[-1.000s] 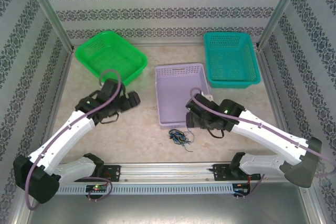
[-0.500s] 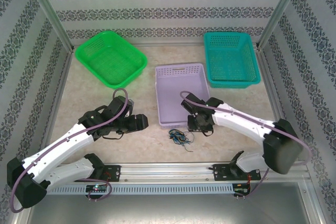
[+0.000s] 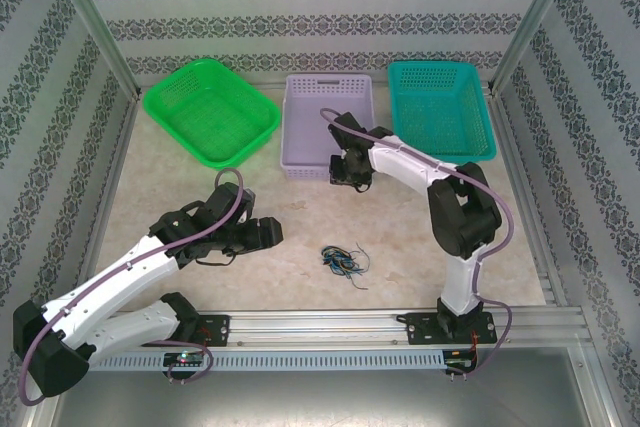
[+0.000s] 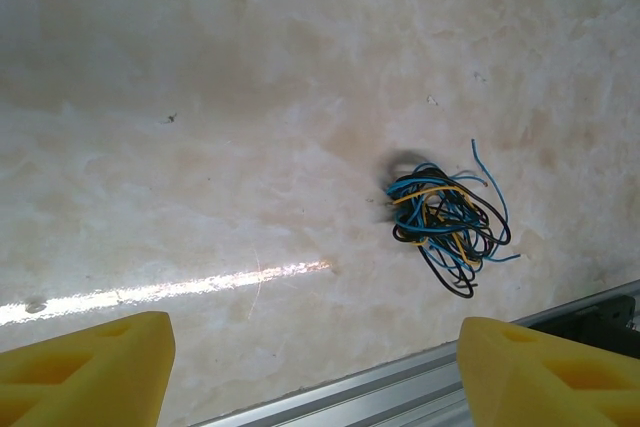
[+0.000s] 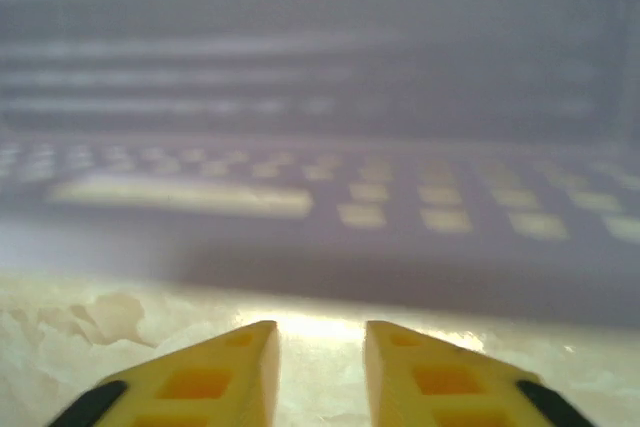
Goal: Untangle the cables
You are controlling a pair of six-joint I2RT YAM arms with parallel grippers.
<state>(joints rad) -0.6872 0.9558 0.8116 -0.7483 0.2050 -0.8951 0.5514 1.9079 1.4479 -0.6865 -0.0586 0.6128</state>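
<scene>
The left gripper is spread wide and empty above the table, near the cables, which lie in one knotted clump. The right gripper shows a slim gap (nothing in it) and faces the lavender basket, well apart from them. No wire is separated yet, so I judge all the untangling is left.

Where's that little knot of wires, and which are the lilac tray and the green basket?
cables [image 4: 445, 222], left wrist view, the middle of the tangled bundle.
lilac tray [image 3: 318, 112], top view, its bare floor.
green basket [image 3: 210, 112], top view, its bare mesh floor.
</scene>
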